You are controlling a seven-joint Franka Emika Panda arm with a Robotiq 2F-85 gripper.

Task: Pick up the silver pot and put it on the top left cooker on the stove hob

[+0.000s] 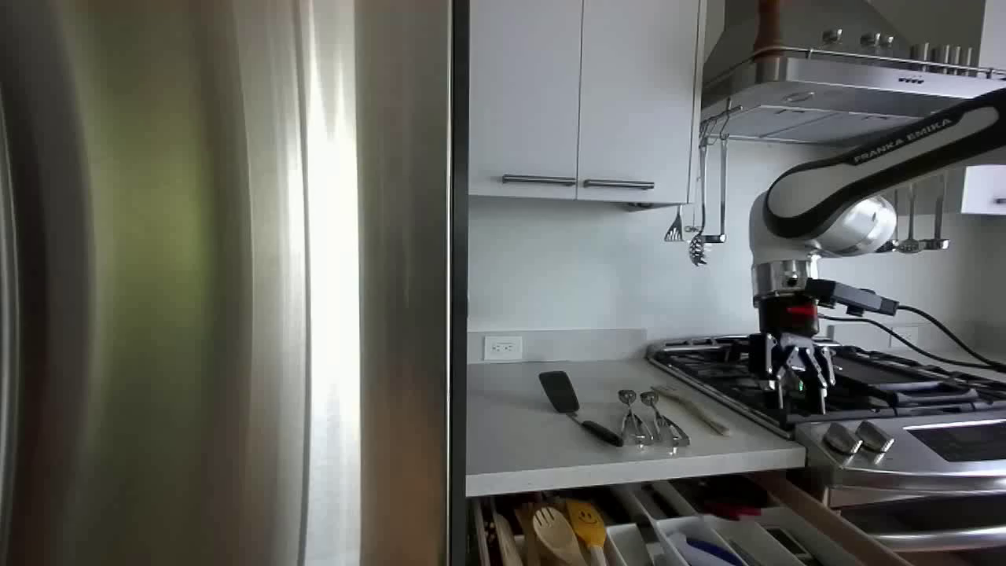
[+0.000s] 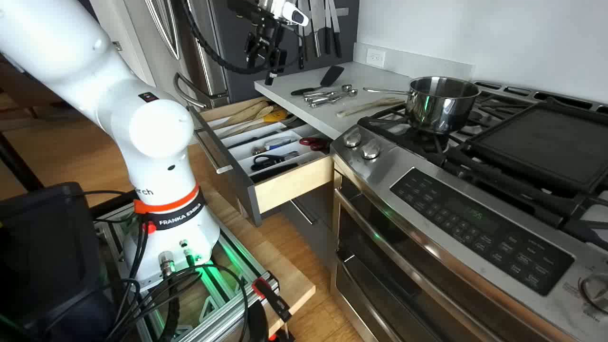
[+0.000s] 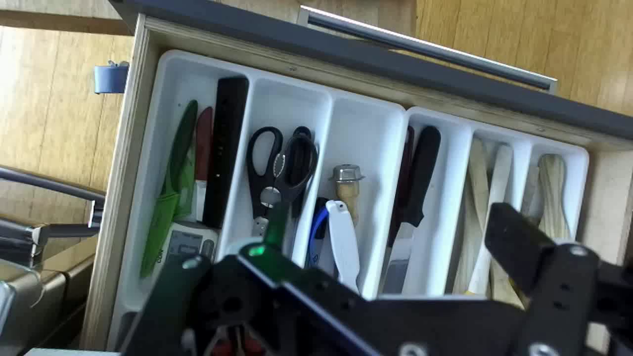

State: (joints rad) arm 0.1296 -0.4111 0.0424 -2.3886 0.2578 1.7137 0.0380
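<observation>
The silver pot is a shiny round saucepan with a long handle. It stands upright on the grates of the stove hob, seemingly at the front left burner, its handle pointing over the counter. In an exterior view where my gripper stands before the hob, I cannot make the pot out. The top left cooker shows black grates; the pot partly hides its area. My gripper is high above the open drawer, away from the pot. In the wrist view its fingers are apart with nothing between them.
The open drawer holds scissors, knives and wooden spoons in a white tray. A spatula, metal scoops and a wooden utensil lie on the counter. A black griddle covers the hob's middle. The hood hangs above.
</observation>
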